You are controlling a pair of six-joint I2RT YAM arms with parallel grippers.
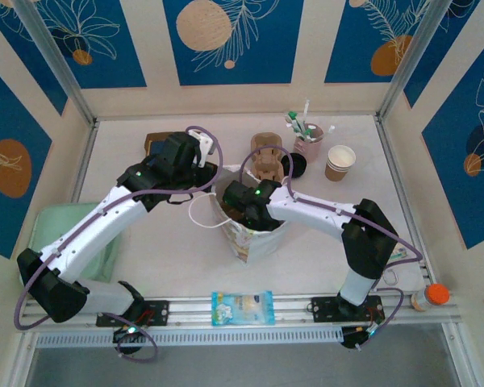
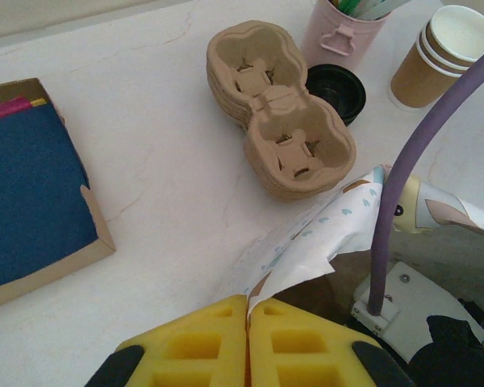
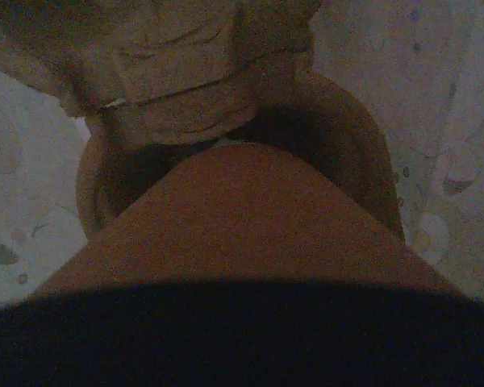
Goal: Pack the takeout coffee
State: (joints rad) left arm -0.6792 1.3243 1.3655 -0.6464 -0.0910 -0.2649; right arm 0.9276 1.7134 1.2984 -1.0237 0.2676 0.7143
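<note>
Left gripper point(image 2: 248, 322) is pressed together, pinching the top edge of the printed paper bag point(image 2: 331, 234) at mid-table. Right gripper point(image 1: 244, 208) is down inside the bag, and the takeout coffee point(image 3: 242, 218) sits right under its wrist camera, in the near well of a pulp cup carrier point(image 3: 169, 72). Its jaws are set wide but the fingers are hidden, so I can't tell if they're clamped on the cup or clear of it.
</note>
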